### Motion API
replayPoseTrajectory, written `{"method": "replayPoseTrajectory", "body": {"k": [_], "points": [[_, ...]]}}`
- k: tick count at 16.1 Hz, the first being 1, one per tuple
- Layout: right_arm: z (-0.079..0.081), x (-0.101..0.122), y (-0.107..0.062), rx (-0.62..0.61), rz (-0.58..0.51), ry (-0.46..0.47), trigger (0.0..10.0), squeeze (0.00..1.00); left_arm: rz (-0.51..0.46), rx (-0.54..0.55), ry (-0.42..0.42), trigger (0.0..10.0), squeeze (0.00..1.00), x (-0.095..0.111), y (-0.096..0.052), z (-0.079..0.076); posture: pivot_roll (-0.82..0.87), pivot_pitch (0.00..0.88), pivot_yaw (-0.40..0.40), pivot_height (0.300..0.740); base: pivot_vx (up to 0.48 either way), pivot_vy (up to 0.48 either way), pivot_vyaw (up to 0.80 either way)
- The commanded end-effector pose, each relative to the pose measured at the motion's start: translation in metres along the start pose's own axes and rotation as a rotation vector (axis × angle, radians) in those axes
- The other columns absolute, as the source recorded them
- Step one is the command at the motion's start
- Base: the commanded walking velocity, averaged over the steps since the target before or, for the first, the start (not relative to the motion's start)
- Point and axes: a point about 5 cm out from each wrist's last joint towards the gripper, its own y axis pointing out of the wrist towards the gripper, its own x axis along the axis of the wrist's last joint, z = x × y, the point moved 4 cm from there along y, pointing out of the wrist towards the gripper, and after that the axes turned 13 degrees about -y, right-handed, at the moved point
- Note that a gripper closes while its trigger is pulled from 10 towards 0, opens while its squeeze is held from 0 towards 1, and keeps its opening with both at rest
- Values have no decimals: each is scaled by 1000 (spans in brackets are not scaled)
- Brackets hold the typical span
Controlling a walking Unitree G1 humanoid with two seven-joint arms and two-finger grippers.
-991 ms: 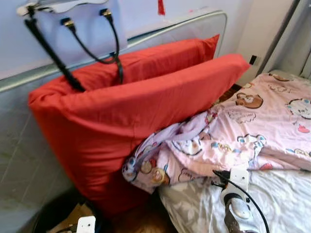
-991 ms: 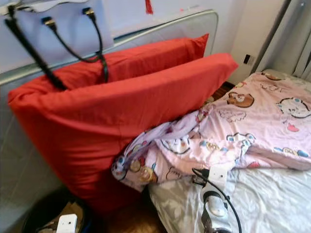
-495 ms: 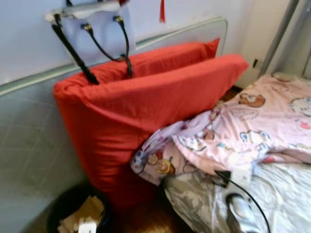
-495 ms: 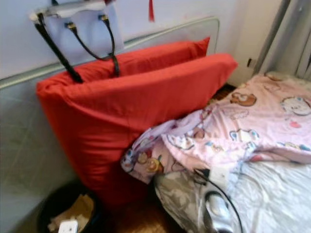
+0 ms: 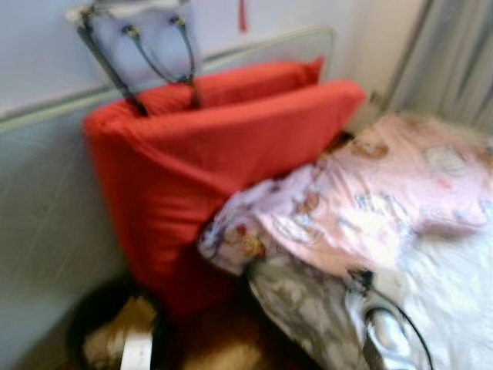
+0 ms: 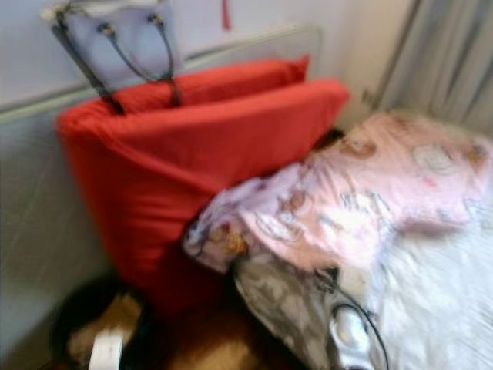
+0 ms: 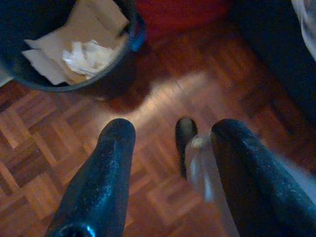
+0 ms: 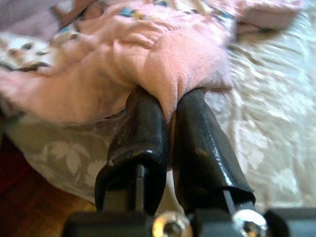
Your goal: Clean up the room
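Bed [image 5: 454,308]: rumpled pink quilt [image 5: 385,208] (cartoon-printed)

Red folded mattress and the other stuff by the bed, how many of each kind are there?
Red folded mattress: 1
Pink cartoon blanket: 1
Handbag: 1
Black bin: 1
Total: 4

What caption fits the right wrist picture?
Right gripper pinching a fold of the pink blanket above the bedsheet.

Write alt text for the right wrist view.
The right gripper, its two black fingers pressed together, pinches a fold of the pink cartoon-print quilt. The quilt lies on a bed sheet with a pale leaf pattern.
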Motion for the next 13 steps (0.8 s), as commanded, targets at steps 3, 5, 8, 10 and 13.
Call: {"method": "replayPoseTrajectory", "body": {"k": [3, 5, 8, 10, 13], "points": [[3, 15, 3, -3, -57, 0, 10000, 0, 59, 17, -8, 10000, 0, -21, -5, 4, 71, 0, 17, 740, -257, 0, 0], [4, 16, 3, 0, -66, -10, 10000, 0, 55, 14, -6, 10000, 0, -20, -5, 3, 71, 0, 16, 740, -257, 0, 0], [5, 18, 3, -1, -79, -12, 10000, 0, 53, 12, -5, 10000, 0, -20, -5, 3, 71, 0, 17, 740, -257, 0, 0], [3, 27, 3, -11, -125, -12, 10000, 0, 50, 11, -1, 10000, 0, -19, -4, 3, 69, 0, 18, 740, -257, 0, 0], [0, 32, 5, -22, -142, -18, 10000, 0, 47, 6, 4, 10000, 0, -18, -4, 1, 70, 0, 17, 740, -172, 0, 0]]}}
